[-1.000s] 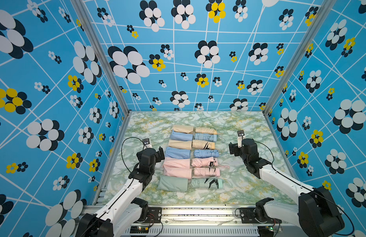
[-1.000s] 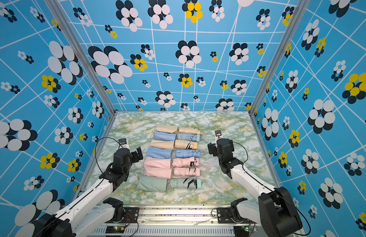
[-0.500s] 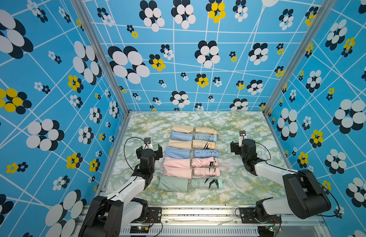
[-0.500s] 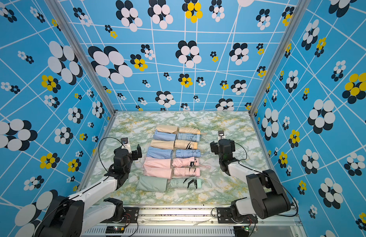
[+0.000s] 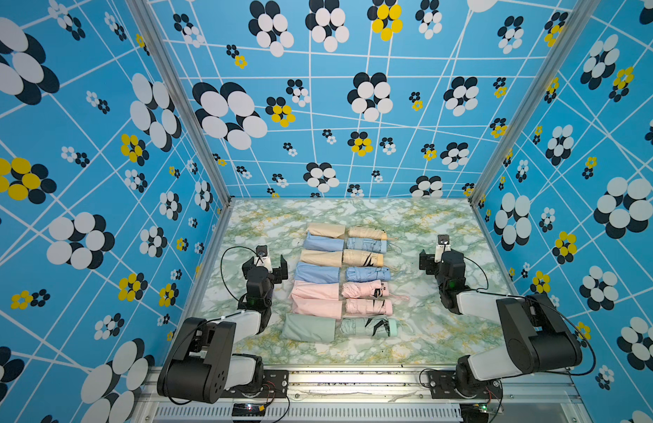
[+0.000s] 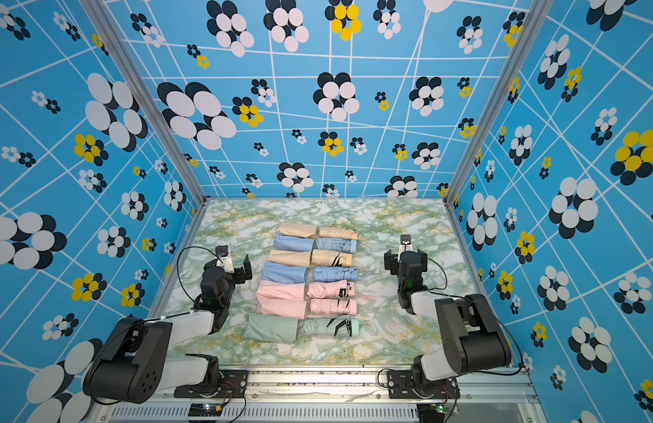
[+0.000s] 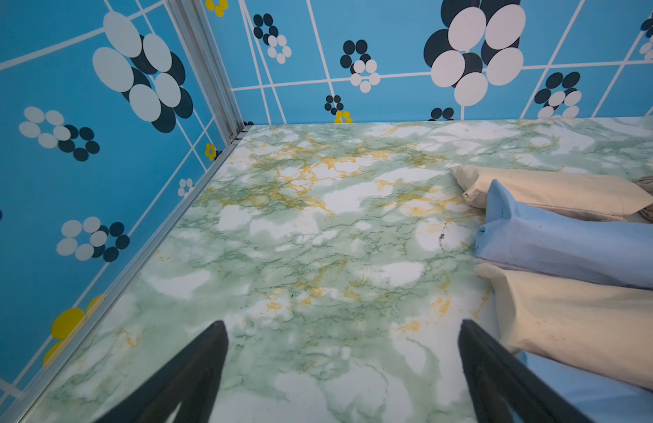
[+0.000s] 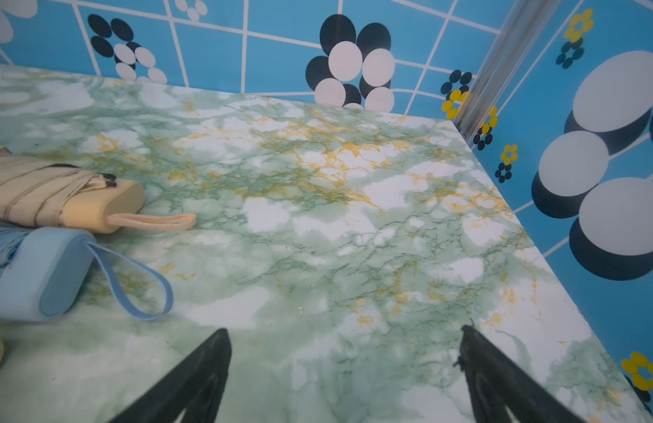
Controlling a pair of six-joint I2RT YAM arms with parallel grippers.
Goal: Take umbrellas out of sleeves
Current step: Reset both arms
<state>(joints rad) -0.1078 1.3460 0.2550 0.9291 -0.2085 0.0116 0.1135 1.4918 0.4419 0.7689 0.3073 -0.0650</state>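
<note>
I see both hands released, jaws spread wide with nothing between them. My left hand (image 5: 265, 262) sits just left of the sleeves (image 5: 317, 274), and my right hand (image 5: 442, 256) sits right of the umbrellas (image 5: 367, 274), apart from them. On the marbled desk (image 5: 427, 329), 7 sleeves lie in a far-to-near column, with 7 umbrellas just beside them on the right, all out.

The left arm (image 5: 207, 348) and right arm (image 5: 530, 337) have folded up, big elbows drawn inward. The left gripper (image 5: 265, 264) now points ahead (still slanted a little down). The right gripper (image 5: 441, 258) slid slightly away from the umbrellas (image 5: 367, 274).
</note>
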